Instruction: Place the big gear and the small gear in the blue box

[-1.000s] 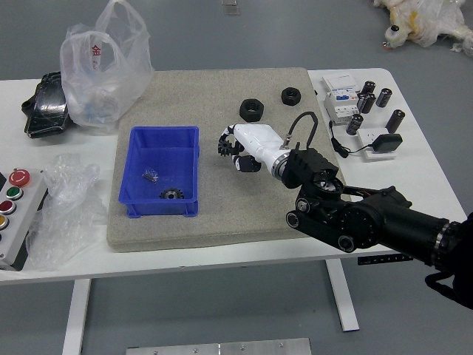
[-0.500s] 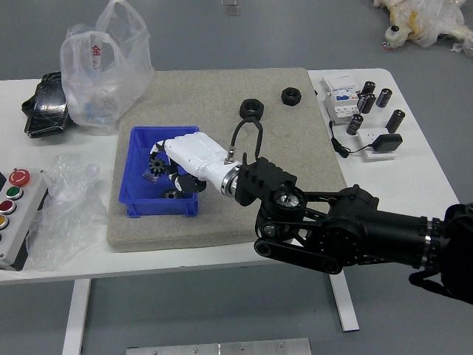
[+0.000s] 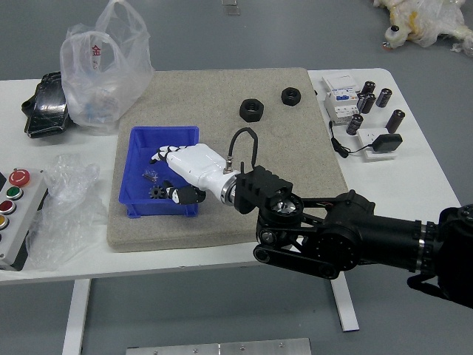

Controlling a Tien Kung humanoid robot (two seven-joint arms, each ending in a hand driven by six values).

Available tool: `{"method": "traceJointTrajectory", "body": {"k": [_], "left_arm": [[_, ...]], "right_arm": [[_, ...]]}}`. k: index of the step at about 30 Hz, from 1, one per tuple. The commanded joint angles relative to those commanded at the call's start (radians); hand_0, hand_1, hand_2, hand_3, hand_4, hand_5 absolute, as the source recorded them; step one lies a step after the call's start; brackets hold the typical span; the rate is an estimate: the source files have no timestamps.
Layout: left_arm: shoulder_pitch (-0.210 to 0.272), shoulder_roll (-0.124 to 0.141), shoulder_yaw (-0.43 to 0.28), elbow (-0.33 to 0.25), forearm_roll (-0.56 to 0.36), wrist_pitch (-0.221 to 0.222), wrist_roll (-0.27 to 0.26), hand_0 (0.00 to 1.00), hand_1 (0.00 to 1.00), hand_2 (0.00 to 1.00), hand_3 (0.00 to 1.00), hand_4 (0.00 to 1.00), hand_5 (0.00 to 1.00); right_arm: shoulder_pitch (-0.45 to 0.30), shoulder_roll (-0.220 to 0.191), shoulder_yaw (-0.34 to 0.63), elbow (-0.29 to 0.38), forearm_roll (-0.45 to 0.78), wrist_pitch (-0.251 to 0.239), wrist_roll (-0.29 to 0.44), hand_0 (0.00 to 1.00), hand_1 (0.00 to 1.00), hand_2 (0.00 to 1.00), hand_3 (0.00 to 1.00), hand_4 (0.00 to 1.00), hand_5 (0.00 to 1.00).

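While the right hand [image 3: 196,164] hangs over the blue box [image 3: 144,209] (head view), fingers apart and gripping nothing, a dark gear [image 3: 157,192] lies inside, toward the near wall; whether another sits beneath cannot be told. Withdrawal should be vertical, fingers wide, clearing the rim before moving right.

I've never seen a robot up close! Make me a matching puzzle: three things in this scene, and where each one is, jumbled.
1. Robot's right hand
2. Red button
3. Two thick black rings

A. on the grey mat
B. over the blue box
C. on the control panel

Pairs: 1-B; 2-C; 3-A
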Motion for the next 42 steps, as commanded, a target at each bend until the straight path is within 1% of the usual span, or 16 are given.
{"method": "traceJointTrajectory", "body": {"k": [2,3,8,9,10,14,15,17,20,21,25,26,27,31,38,42], "left_arm": [[0.0,0.0,0.001,0.0,0.0,0.0,0.0,0.646,0.601,0.599,0.676,0.643,0.298],[0.0,0.0,0.001,0.0,-0.001,0.0,-0.001,0.646,0.601,0.6,0.677,0.643,0.296],[0.0,-0.001,0.002,0.0,-0.002,0.0,-0.002,0.646,0.601,0.6,0.677,0.643,0.296],[0.001,-0.001,0.002,0.0,-0.002,0.0,-0.002,0.646,0.601,0.599,0.677,0.642,0.297],[0.001,-0.001,0.002,0.0,-0.002,0.0,-0.001,0.646,0.601,0.599,0.677,0.642,0.297],[0.003,-0.003,0.001,0.001,-0.001,-0.001,-0.001,0.646,0.601,0.599,0.677,0.642,0.297],[0.003,-0.003,0.002,0.001,-0.002,-0.001,-0.002,0.646,0.601,0.599,0.677,0.642,0.296],[0.002,-0.003,0.003,0.001,-0.003,-0.001,-0.003,0.646,0.601,0.599,0.677,0.642,0.296],[0.0,0.0,0.006,0.002,-0.006,-0.001,-0.006,0.646,0.601,0.599,0.677,0.642,0.296],[-0.001,0.001,0.006,0.003,-0.005,-0.001,-0.006,0.646,0.601,0.6,0.677,0.642,0.296],[-0.008,0.007,0.001,0.004,0.007,-0.005,-0.004,0.646,0.601,0.6,0.677,0.642,0.296],[-0.011,0.008,-0.001,0.004,0.012,-0.007,-0.003,0.646,0.601,0.6,0.677,0.642,0.296],[-0.014,0.01,-0.003,0.004,0.016,-0.008,-0.002,0.646,0.602,0.599,0.678,0.643,0.296],[-0.029,0.018,-0.012,0.005,0.038,-0.016,0.001,0.646,0.602,0.599,0.678,0.643,0.296],[-0.052,0.032,-0.02,0.007,0.065,-0.026,0.002,0.646,0.601,0.599,0.678,0.642,0.296],[-0.059,0.037,-0.02,0.008,0.073,-0.031,0.002,0.646,0.601,0.599,0.677,0.643,0.296]], "right_arm": [[-0.002,-0.003,0.007,-0.005,-0.006,0.003,-0.003,0.587,0.866,0.915,0.909,0.504,0.218],[-0.003,-0.005,0.011,-0.009,-0.007,0.005,-0.003,0.586,0.869,0.912,0.903,0.544,0.239],[-0.01,-0.02,0.044,-0.011,-0.013,0.005,0.001,0.586,0.869,0.912,0.903,0.544,0.239],[-0.013,-0.025,0.059,-0.009,-0.016,0.001,0.004,0.567,0.855,0.893,0.86,0.545,0.244],[-0.016,-0.03,0.075,-0.005,-0.02,-0.002,0.007,0.567,0.855,0.893,0.86,0.545,0.244],[-0.043,-0.071,0.163,0.016,-0.042,-0.022,0.025,0.567,0.855,0.893,0.86,0.545,0.244],[-0.053,-0.083,0.185,0.021,-0.049,-0.028,0.03,0.582,0.832,0.856,0.812,0.545,0.237],[-0.075,-0.108,0.234,0.033,-0.06,-0.04,0.042,0.582,0.832,0.856,0.812,0.545,0.237],[-0.123,-0.153,0.317,0.058,-0.085,-0.06,0.061,0.582,0.832,0.856,0.812,0.545,0.237],[-0.139,-0.167,0.349,0.067,-0.091,-0.066,0.067,0.583,0.804,0.833,0.782,0.542,0.241],[-0.212,-0.225,0.476,0.118,-0.112,-0.088,0.097,0.583,0.804,0.833,0.782,0.542,0.241],[-0.232,-0.24,0.511,0.133,-0.11,-0.093,0.107,0.583,0.804,0.833,0.782,0.542,0.241],[-0.249,-0.251,0.54,0.144,-0.107,-0.097,0.115,0.579,0.772,0.796,0.742,0.539,0.243],[-0.326,-0.299,0.667,0.185,-0.084,-0.11,0.149,0.579,0.772,0.796,0.742,0.539,0.243],[-0.457,-0.363,0.865,0.239,-0.05,-0.121,0.196,0.57,0.76,0.781,0.726,0.537,0.253],[-0.532,-0.385,0.969,0.275,-0.03,-0.126,0.226,0.564,0.756,0.775,0.717,0.535,0.254]]}}
